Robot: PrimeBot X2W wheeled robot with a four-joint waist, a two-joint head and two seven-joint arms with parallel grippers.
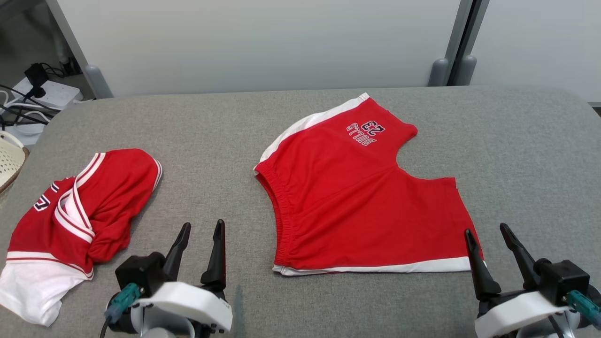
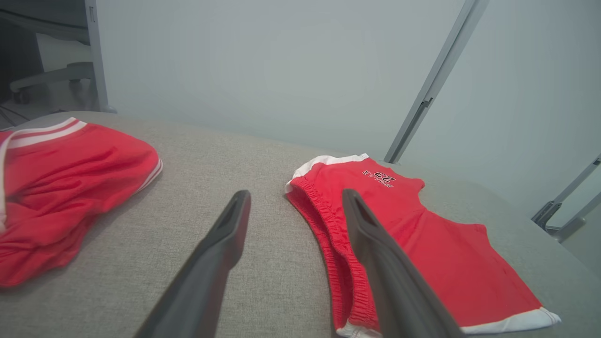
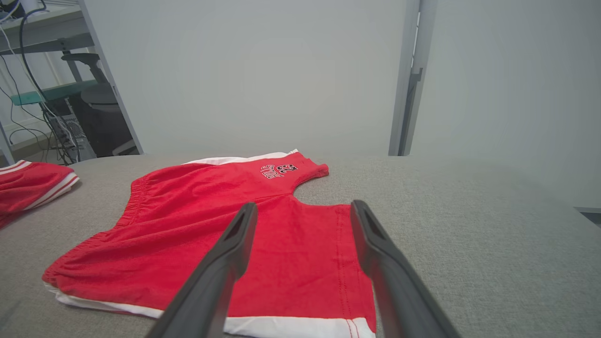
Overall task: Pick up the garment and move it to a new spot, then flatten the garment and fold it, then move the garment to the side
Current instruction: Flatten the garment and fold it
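Note:
Red shorts [image 1: 357, 206] with white side stripes and a "BULLS 23" print lie spread flat on the grey table, waistband to the left, also seen in the left wrist view [image 2: 422, 244] and the right wrist view [image 3: 263, 239]. A crumpled red and white jersey [image 1: 80, 211] lies at the table's left [image 2: 61, 188] [image 3: 33, 183]. My left gripper [image 1: 199, 244] stands open near the front edge, between the jersey and the shorts, holding nothing. My right gripper [image 1: 488, 249] is open and empty just off the shorts' near right corner.
The grey cloth-covered table [image 1: 516, 155] has bare room at the right and far side. A pale woven basket [image 1: 9, 162] sits past the left edge, with a power strip and cables [image 1: 42, 94] on the floor behind. A pale wall panel [image 1: 263, 42] closes the far side.

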